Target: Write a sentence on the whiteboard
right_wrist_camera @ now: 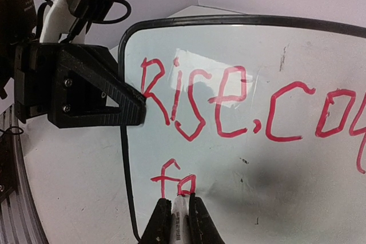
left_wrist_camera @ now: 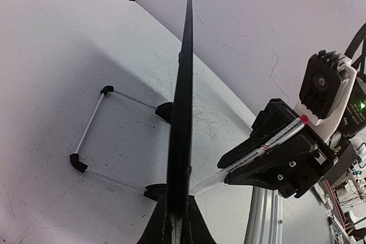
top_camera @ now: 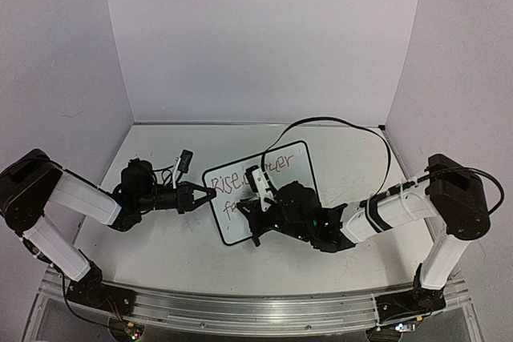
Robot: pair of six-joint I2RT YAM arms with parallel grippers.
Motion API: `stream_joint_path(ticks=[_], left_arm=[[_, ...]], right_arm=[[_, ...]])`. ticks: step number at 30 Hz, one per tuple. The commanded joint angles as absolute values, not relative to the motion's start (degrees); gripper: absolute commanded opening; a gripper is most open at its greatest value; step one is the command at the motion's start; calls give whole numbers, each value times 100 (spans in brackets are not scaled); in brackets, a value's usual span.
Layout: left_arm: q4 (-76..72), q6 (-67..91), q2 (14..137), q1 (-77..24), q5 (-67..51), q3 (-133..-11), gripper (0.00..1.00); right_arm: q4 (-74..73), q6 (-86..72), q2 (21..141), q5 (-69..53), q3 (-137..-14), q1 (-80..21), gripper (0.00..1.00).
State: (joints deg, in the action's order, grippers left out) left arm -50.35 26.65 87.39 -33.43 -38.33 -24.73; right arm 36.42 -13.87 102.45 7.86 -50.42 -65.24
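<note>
The right gripper point(right_wrist_camera: 179, 199) has its two fingers pressed in on a marker point(right_wrist_camera: 180, 230), whose tip sits on the face of the whiteboard point(right_wrist_camera: 297, 187) right at the end of the red ink. Just above the tip is the second line of the sentence point(right_wrist_camera: 229, 101), so far an "f" and one more letter that reads as an "o" or an "a". Higher above it runs the first line, "Rise", a comma, then "co" and further letters that go out of the wrist view to the tip's right.

To the tip's upper left, the left gripper point(right_wrist_camera: 140, 107) is clamped on the board's near edge, a finger on each face, holding it up. In that arm's own view the board is seen edge-on, leaning on its wire stand point(left_wrist_camera: 91, 135) on the table point(top_camera: 160, 246).

My reading is that the writing is under way with the second line barely begun. The next move calls for light, even contact while the tip is drawn rightward, away from the clamping fingers and level beneath the first line. Too hard a push could rock the board back on its stand
</note>
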Motion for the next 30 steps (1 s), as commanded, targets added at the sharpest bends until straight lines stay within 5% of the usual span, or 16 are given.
stream_joint_path(ticks=[1,18,30], left_arm=[[-4648,2496,8692,-3349,-3647,-2480,0],[-4618,2505,8657,-3349,-3639,-2454,0],[-4599,2520,8703,-3347,-3660,-2511,0]], right_arm=[[3368,-1438,10303,1057,-4880,-6477,0],[3313,-1184,9912,1603,-4884,-6375,0],[3892,-599,9648,365,-4776,-6055,0]])
